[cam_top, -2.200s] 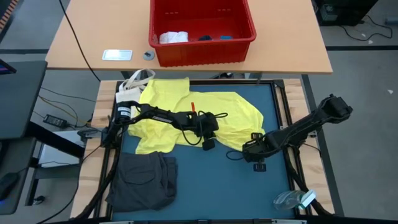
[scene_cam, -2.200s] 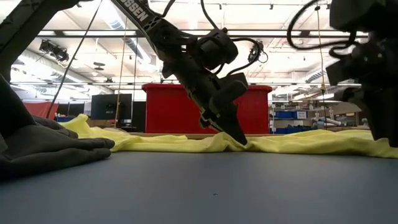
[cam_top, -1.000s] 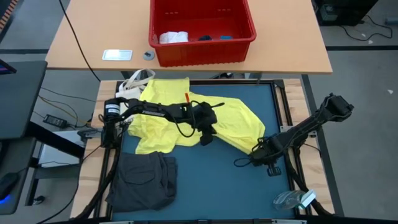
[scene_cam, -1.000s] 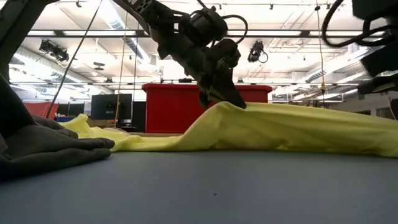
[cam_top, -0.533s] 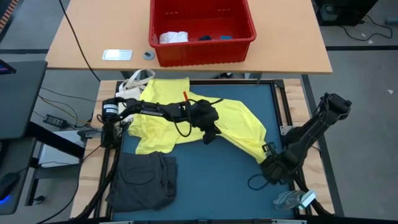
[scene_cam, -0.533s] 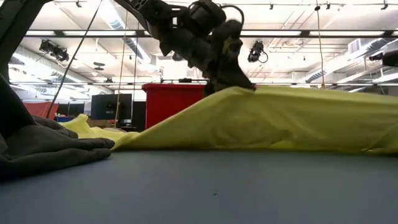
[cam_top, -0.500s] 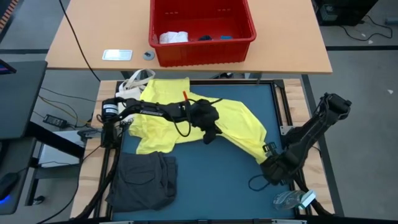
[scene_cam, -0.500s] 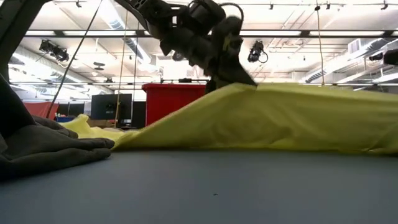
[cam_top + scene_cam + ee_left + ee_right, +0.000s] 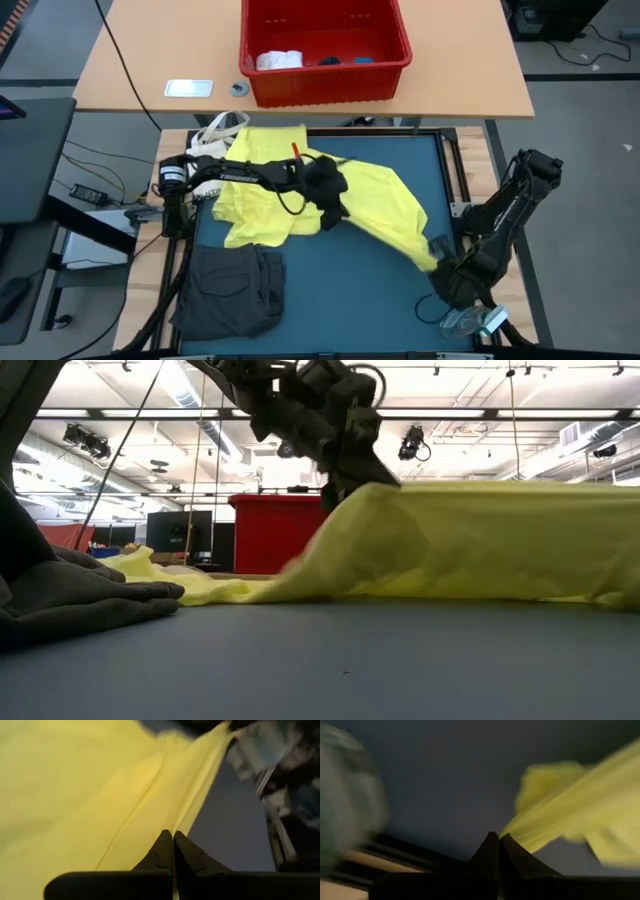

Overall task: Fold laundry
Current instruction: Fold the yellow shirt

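My left gripper (image 9: 333, 215) is pinched shut on a fold of the yellow T-shirt (image 9: 380, 205) over the middle of the dark mat (image 9: 340, 290), lifting it off the surface. My right gripper (image 9: 437, 250) is clamped on the shirt's other end near the mat's right edge, toward the near side, so the cloth is stretched between my two grips. The dark grey garment (image 9: 232, 288) lies at the near left corner. The red basket (image 9: 325, 48) sits on the far table (image 9: 130, 70).
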